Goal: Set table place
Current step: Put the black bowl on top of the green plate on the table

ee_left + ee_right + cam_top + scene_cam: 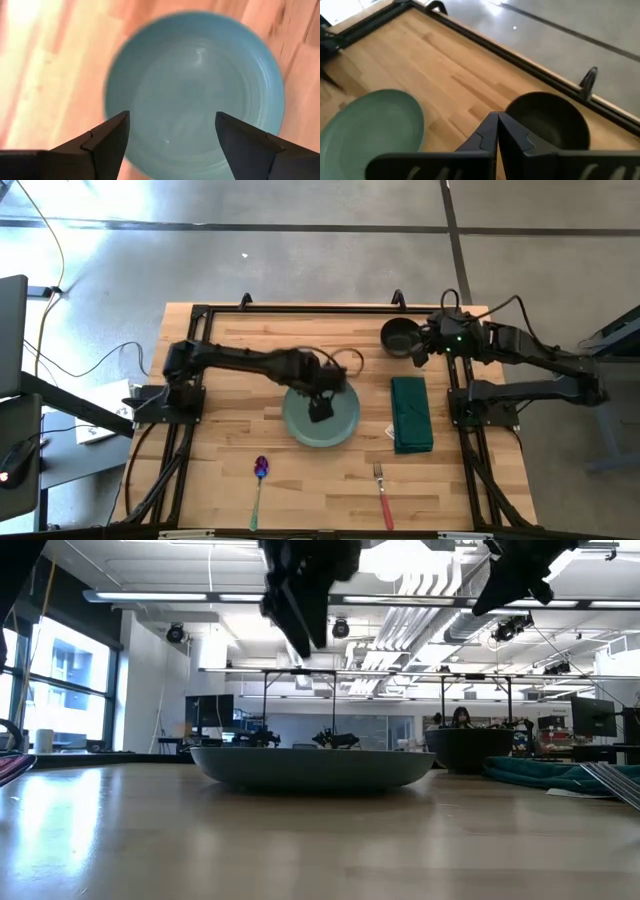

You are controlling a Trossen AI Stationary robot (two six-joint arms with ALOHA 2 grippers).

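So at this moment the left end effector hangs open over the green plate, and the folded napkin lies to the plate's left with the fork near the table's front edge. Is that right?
One detail is wrong: in the high view the folded napkin lies to the right of the green plate, not its left. The rest holds: the left end effector hangs open over the plate, and the fork lies near the front edge of the table.

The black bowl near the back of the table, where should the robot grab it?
Probably on the rim of the black bowl, coming down from above. It sits upright and open on the table, so one finger can slip inside the thin wall, one outside. The right pincer, shut now, is closest.
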